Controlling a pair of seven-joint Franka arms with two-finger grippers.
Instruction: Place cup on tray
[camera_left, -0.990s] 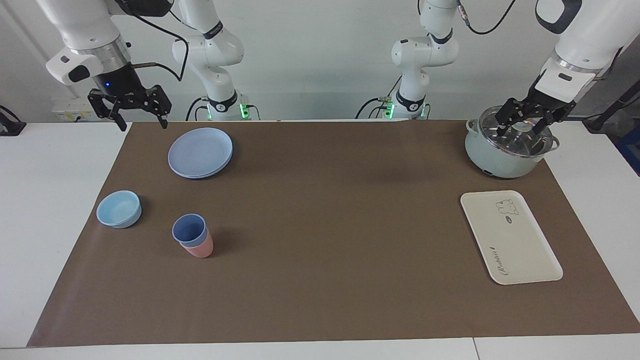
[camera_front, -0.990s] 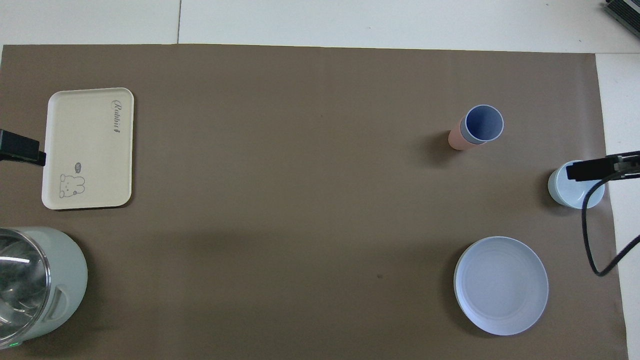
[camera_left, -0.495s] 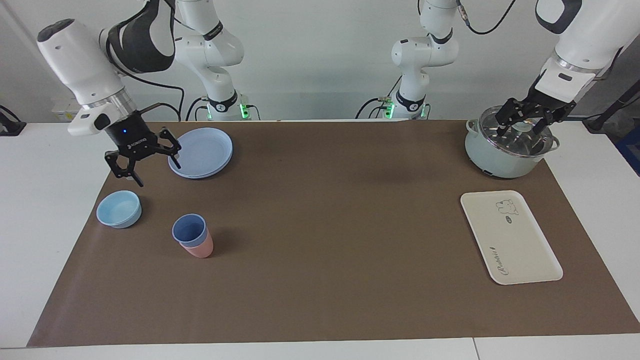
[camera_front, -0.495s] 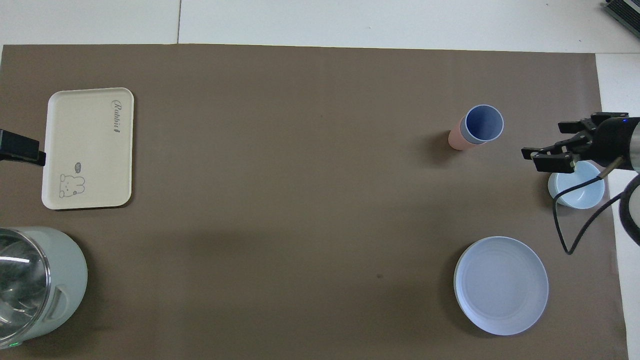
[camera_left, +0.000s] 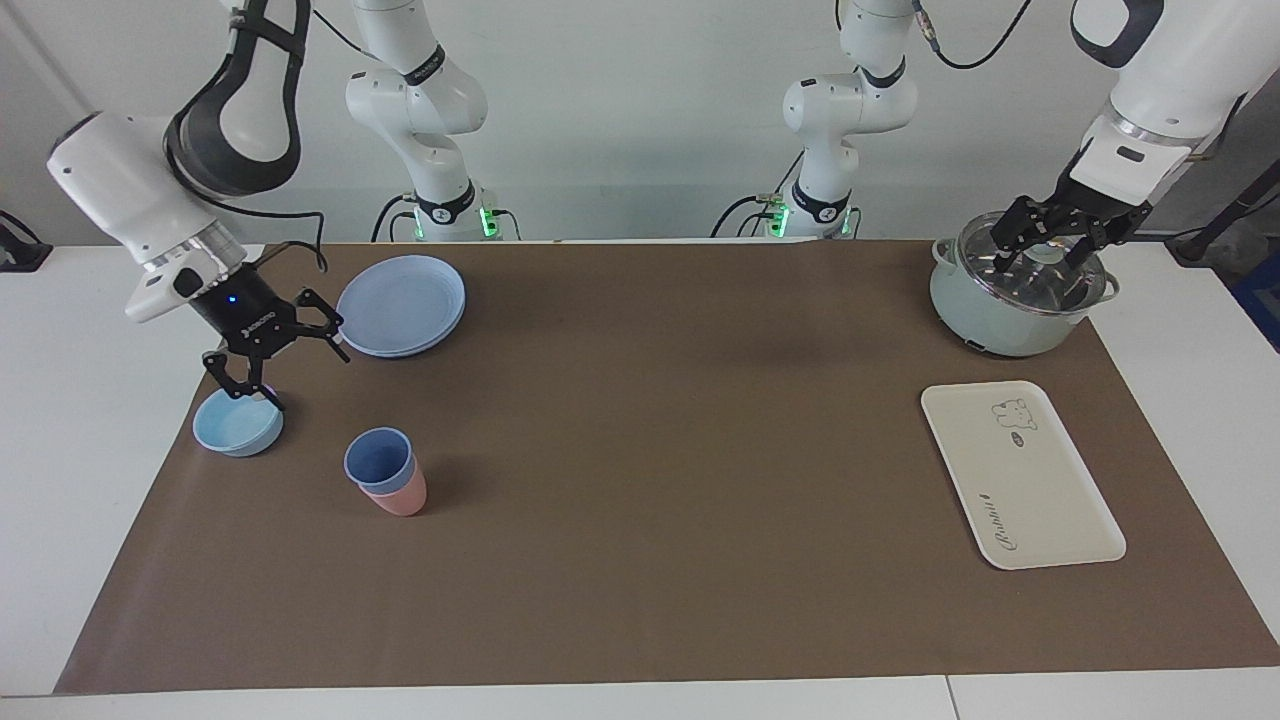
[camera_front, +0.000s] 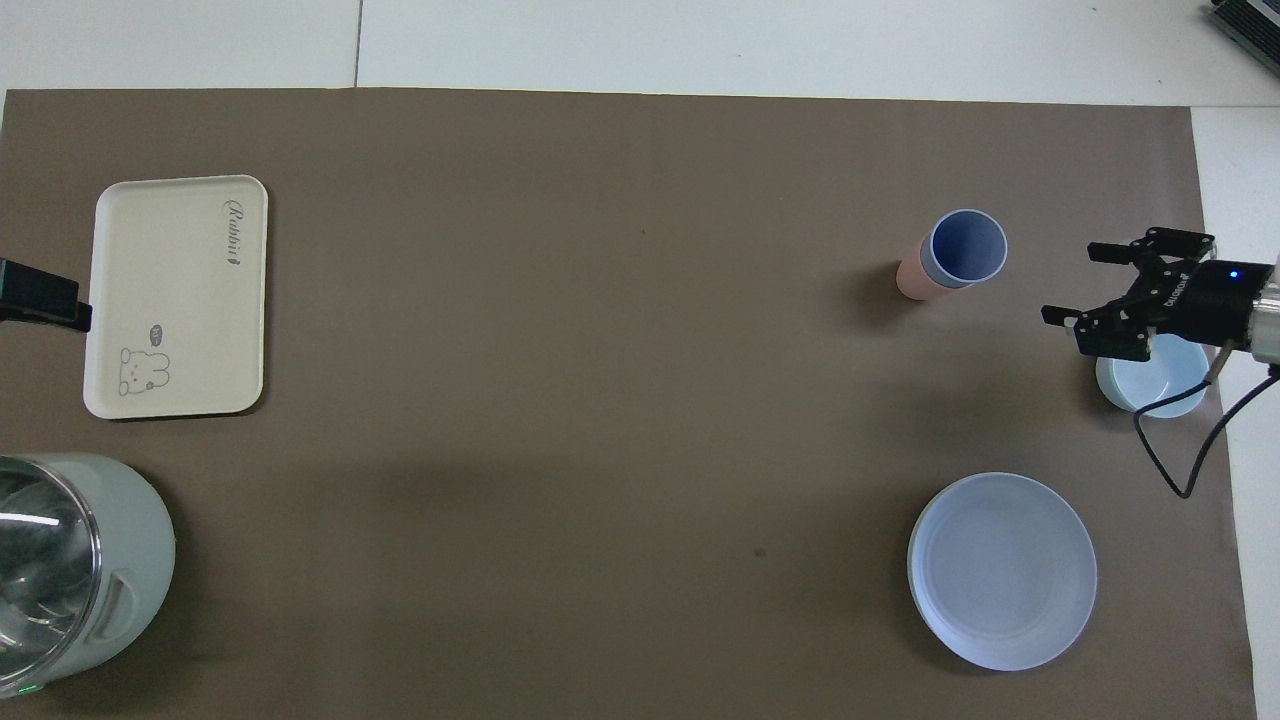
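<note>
Facing view: the right gripper (camera_left: 290, 372) is hanging with its fingers spread apart and empty, over the light-blue bowl (camera_left: 237, 424), likely positioning for the cup (camera_left: 379, 461). The cup is sitting nested in the pink cup (camera_left: 398, 496), so only its rim is offering a grasp. The tray (camera_left: 1020, 474) is lying well apart, toward the left arm's end. The left gripper (camera_left: 1040, 256) is waiting, fingers apart, over the pot (camera_left: 1010, 325).
</note>
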